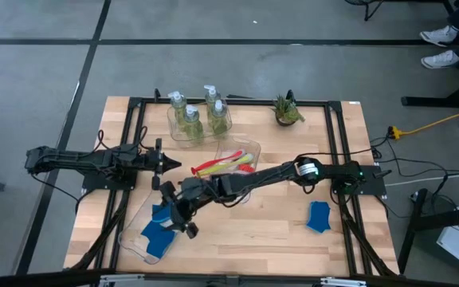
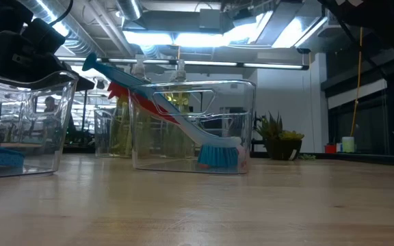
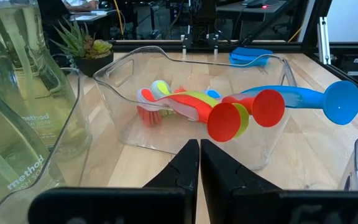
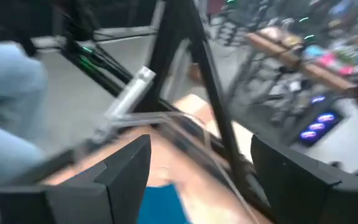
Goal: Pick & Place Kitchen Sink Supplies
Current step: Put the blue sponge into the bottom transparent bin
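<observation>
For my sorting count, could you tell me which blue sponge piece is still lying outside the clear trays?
The blue sponge piece on the bare wood at the table's right side, alone. The others lie in the clear tray under the right gripper.

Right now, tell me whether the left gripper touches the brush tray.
Apart. The left wrist view shows the shut left gripper short of the brush tray, bare wood between.

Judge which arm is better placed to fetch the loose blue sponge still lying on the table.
Probably the right. The loose sponge lies beside the right arm's base, and the right gripper is open above the sponge tray. The left gripper waits shut near the brush tray.
</observation>
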{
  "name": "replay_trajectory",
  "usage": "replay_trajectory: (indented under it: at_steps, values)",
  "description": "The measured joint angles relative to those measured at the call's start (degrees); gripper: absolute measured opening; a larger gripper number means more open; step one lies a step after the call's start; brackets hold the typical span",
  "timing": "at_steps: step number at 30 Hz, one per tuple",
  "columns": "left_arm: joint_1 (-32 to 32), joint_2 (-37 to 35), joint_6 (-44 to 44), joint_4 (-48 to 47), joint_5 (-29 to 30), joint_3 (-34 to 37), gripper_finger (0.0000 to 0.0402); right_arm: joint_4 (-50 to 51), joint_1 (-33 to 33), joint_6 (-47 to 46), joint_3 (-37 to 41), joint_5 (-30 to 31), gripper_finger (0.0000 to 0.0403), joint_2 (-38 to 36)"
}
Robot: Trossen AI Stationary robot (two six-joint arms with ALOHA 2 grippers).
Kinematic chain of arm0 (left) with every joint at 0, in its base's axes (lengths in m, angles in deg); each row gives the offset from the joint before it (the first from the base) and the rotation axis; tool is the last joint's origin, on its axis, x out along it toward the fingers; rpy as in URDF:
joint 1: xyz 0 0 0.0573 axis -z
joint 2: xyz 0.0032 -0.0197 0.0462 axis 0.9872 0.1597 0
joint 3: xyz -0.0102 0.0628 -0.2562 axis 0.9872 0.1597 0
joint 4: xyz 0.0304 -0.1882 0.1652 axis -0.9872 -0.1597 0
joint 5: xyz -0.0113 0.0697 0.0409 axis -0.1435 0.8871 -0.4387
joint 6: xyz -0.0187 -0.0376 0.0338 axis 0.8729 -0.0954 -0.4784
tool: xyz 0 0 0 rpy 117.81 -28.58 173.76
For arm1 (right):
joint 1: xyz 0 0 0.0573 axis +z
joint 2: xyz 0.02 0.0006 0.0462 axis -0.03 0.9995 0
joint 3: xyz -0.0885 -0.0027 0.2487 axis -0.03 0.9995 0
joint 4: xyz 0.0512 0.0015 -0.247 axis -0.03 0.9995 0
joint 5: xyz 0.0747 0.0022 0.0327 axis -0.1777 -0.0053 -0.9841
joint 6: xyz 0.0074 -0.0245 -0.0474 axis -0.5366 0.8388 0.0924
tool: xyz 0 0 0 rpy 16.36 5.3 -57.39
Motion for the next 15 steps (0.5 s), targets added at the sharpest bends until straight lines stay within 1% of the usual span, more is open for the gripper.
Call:
replay_trajectory:
  at_steps: [1, 3, 5, 8, 11, 15]
  values:
    - [0.0, 0.0, 0.0, 0.0, 0.0, 0.0, 0.0012, 2.7, 0.0, -1.0, -1.0, -1.7, 0.0273, -0.4]
    - [0.0, 0.0, 0.0, 0.0, 0.0, 0.0, 0.0013, 3.2, 0.0, -2.6, 0.9, -6.0, 0.0273, -2.6]
    - [0.0, 0.0, 0.0, 0.0, 0.0, 0.0, 0.0012, 5.7, 0.0, -3.7, 1.3, -9.7, 0.0273, -3.3]
    - [0.0, 0.0, 0.0, 0.0, 0.0, 0.0, 0.0009, 8.8, 0.1, -5.7, 1.5, -13.1, 0.0273, -3.7]
    - [0.0, 0.0, 0.0, 0.0, 0.0, 0.0, 0.0008, 10.7, 0.1, -7.6, 1.4, -14.6, 0.0273, -5.2]
    - [0.0, 0.0, 0.0, 0.0, 0.0, 0.0, 0.0011, 14.2, 0.0, -9.5, 1.3, -14.6, 0.0264, -6.0]
